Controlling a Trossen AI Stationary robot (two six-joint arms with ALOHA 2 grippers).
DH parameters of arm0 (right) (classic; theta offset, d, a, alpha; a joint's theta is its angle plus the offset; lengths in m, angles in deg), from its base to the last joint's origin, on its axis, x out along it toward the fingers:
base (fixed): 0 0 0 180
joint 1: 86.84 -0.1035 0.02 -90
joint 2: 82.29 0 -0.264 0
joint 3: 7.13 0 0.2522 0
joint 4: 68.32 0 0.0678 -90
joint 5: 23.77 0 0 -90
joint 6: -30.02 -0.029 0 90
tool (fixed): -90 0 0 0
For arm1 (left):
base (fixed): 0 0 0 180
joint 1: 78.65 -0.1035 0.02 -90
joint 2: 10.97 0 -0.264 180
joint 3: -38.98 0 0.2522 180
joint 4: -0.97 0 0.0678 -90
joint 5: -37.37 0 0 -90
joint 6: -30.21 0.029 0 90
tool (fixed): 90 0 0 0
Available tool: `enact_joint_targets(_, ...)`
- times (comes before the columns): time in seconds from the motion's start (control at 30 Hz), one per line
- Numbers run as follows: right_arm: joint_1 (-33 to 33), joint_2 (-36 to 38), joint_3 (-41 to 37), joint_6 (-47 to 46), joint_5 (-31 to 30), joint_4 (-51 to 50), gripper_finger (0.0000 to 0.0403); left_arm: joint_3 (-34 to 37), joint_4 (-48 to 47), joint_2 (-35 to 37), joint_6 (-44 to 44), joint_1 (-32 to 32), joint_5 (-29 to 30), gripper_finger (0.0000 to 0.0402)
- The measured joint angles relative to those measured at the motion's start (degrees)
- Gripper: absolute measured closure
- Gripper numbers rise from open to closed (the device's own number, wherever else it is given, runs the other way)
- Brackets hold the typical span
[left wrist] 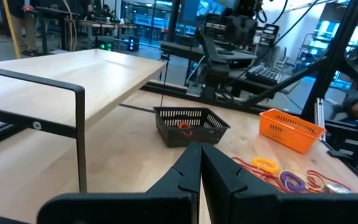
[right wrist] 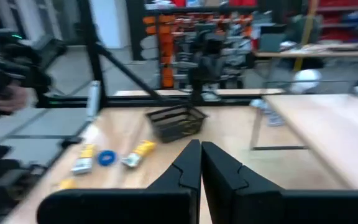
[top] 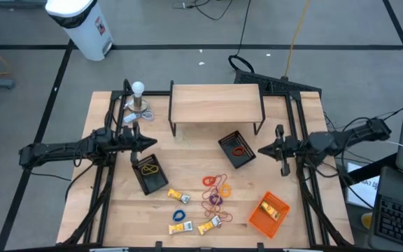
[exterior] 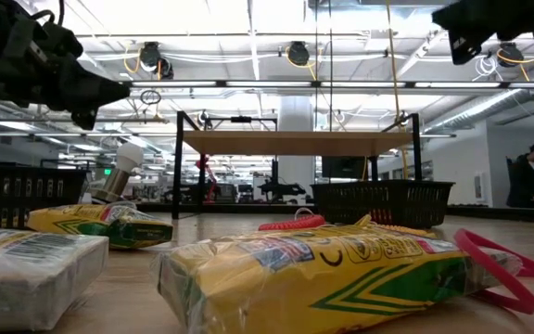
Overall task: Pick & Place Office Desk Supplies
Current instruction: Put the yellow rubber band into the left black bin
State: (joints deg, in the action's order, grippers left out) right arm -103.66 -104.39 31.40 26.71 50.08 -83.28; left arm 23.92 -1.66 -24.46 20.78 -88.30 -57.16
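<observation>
Your supplies lie loose at about six o'clock on the worktop [top: 194, 175], seen from above. A tangle of rubber bands [top: 216, 193] in red, orange and purple sits in the middle of that patch, and a blue band [top: 180, 215] lies just toward eight o'clock from it. Three yellow-and-white packets [top: 178, 195] ring the blue band: one above it, two below.

At ten o'clock from the tangle you have a black mesh tray [top: 150, 172] with a yellow band inside. At one o'clock sits a second mesh tray [top: 237, 149] holding a red band. The orange tray [top: 269, 213] lies toward four o'clock, apart from the loose pile. A wooden shelf [top: 216, 103] stands at twelve o'clock.

Your left claw [top: 152, 143] hovers just above the tray with the yellow band, fingers pressed together and holding nothing. Your right claw [top: 261, 150] sits beside the other mesh tray at its three o'clock side, also closed and empty.
</observation>
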Motion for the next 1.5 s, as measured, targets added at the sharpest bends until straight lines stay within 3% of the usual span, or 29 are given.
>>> enact_joint_targets(0.13, 3.62, 3.91, -2.49, -0.37, 0.06, 0.31, 0.0399, 0.00, -0.65, 0.00, 0.00, 0.00, 0.02, 0.0392)
enact_joint_targets(0.33, 7.15, 8.48, -10.78, -1.84, 7.09, 9.11, 0.0399, 0.00, -1.94, 0.00, 1.41, 0.00, 4.58, 0.0392)
enact_joint_targets(0.8, 11.75, 11.13, -23.75, -0.06, 7.03, 25.52, 0.0399, 0.00, 1.40, 0.00, -0.12, 0.00, 6.66, 0.0392)
enact_joint_targets(1.07, 12.74, 10.82, -23.72, 5.13, 7.13, 27.13, 0.0399, 0.00, -0.97, 0.00, -0.61, -0.01, 11.06, 0.0392)
enact_joint_targets(1.27, 12.74, 10.80, -23.82, 4.96, 7.19, 29.73, 0.0399, -0.15, -2.46, 0.00, -8.97, 0.00, 12.59, 0.0392)
enact_joint_targets(1.37, 12.74, 10.79, -23.82, 7.27, 6.74, 29.73, 0.0399, -3.30, -6.14, -1.18, -13.28, 0.47, 12.31, 0.0394)
enact_joint_targets(1.5, 12.74, 10.79, -23.88, 9.46, 5.73, 29.71, 0.0399, -11.41, -14.01, -9.31, -11.04, 4.79, 13.74, 0.0399)
